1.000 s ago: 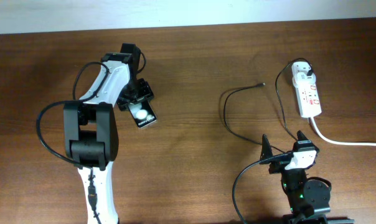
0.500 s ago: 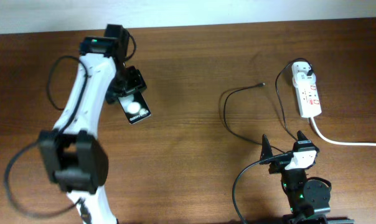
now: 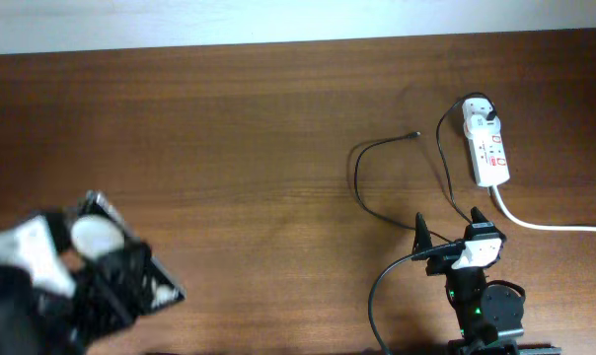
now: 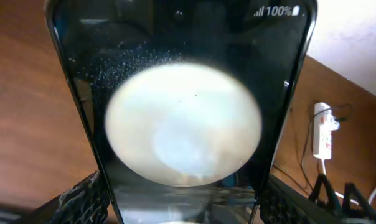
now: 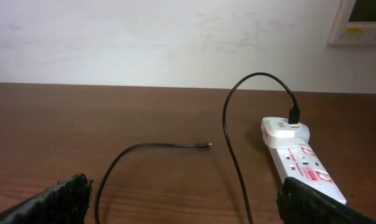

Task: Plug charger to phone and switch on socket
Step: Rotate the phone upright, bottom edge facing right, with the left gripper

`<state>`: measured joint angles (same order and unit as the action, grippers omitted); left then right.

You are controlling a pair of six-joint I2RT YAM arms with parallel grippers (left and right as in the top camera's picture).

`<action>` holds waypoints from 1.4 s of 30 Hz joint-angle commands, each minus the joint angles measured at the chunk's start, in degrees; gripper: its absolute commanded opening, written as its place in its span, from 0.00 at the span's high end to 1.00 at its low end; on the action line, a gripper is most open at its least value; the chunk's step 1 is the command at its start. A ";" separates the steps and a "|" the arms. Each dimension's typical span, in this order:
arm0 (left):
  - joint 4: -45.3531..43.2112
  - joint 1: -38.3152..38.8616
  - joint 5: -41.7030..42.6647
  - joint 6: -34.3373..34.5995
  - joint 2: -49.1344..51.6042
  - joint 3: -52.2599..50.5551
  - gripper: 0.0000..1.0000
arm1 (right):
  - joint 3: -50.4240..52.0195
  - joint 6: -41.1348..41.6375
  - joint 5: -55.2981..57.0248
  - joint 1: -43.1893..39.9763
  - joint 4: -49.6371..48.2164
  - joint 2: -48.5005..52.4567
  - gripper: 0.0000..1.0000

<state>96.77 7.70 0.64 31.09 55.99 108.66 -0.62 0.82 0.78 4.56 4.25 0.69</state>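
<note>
My left gripper [image 3: 101, 281] is shut on the phone [image 3: 145, 281], a black glossy slab with a white round spot. It holds it up at the front left, blurred and large in the overhead view. In the left wrist view the phone [image 4: 182, 74] fills the frame between the two fingers [image 4: 82, 199]. The charger's thin black cable [image 3: 362, 187] lies looped on the table, its tip [image 3: 416, 133] free, running from the white adapter [image 3: 479, 116] on the socket [image 3: 487, 148]. My right gripper [image 3: 448, 222] is open and empty, near the cable [image 5: 228, 143] and the socket [image 5: 303, 165].
The socket's thick white cord [image 3: 545, 225] runs off the right edge. A white wall [image 5: 175, 37] stands behind the table's far edge. The socket also shows far right in the left wrist view [image 4: 323, 130].
My left arm has swung the phone from the back left of the table to the front left and raised it toward the overhead camera. The right arm, cable and socket have not moved.
</note>
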 commanded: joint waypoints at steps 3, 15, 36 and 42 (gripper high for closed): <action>-1.62 -0.35 0.68 11.61 -15.76 -16.50 0.28 | 0.31 -0.39 -0.09 0.22 0.33 -0.33 0.01; -49.55 -0.35 35.45 13.22 1.81 -57.18 0.30 | 0.31 -0.39 -0.09 0.22 0.33 -0.33 0.01; -62.90 -0.35 76.56 24.85 40.39 -57.18 0.30 | 0.31 -0.39 -0.09 0.22 0.31 -0.33 0.01; -62.93 -0.35 76.52 24.81 40.39 -57.18 0.29 | 0.31 -0.39 -0.09 0.22 0.33 -0.33 0.01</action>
<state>33.98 7.49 73.78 55.35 96.33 51.42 -0.62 0.80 0.80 4.56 4.25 0.69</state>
